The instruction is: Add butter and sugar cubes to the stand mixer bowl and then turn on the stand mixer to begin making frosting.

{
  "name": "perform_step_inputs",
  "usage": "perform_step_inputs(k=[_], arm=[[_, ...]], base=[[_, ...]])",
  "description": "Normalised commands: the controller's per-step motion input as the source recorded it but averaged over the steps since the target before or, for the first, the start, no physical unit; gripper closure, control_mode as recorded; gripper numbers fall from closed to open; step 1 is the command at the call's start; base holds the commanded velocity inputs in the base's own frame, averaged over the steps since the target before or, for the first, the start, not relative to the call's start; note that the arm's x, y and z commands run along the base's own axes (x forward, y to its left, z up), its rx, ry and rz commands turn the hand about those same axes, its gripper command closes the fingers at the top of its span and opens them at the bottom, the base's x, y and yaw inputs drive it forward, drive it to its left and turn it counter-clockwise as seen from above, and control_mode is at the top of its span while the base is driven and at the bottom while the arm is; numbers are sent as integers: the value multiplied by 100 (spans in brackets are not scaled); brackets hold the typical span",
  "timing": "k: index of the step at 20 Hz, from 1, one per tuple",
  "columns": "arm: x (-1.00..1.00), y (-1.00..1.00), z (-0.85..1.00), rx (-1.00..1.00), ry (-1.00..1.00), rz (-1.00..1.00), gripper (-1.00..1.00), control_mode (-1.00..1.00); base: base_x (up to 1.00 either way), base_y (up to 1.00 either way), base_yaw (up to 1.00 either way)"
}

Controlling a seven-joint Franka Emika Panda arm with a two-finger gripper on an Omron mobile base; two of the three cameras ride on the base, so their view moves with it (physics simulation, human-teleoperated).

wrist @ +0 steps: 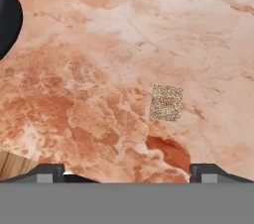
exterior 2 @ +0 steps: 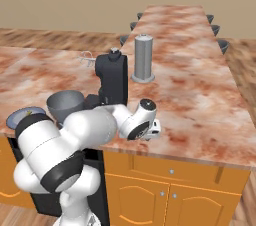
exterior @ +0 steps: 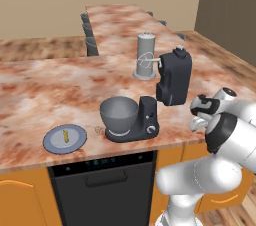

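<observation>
While the gripper (wrist: 127,171) hangs over bare marble counter (wrist: 99,69) with its jaws spread wide and holding nothing, the butter (exterior: 65,136) lies on the blue-grey plate (exterior: 54,142), well away from the jaws, beyond the stand mixer bowl (exterior: 119,113) and stand mixer (exterior: 172,77).

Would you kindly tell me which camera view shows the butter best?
The left base view: the butter lies in plain sight on the blue-grey plate. The right base view catches just a yellow sliver behind the arm.
</observation>
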Motion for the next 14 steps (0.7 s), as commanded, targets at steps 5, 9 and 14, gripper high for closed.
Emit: perform_step_inputs(k=[5,9,14], arm=[[11,0,-13,0,-7,0,-100,-100],[11,0,-9,0,-5,0,-100,-100],[17,0,-5,0,-2,0,-100,-100]], base=[[0,0,0],[0,0,0],[0,0,0]])
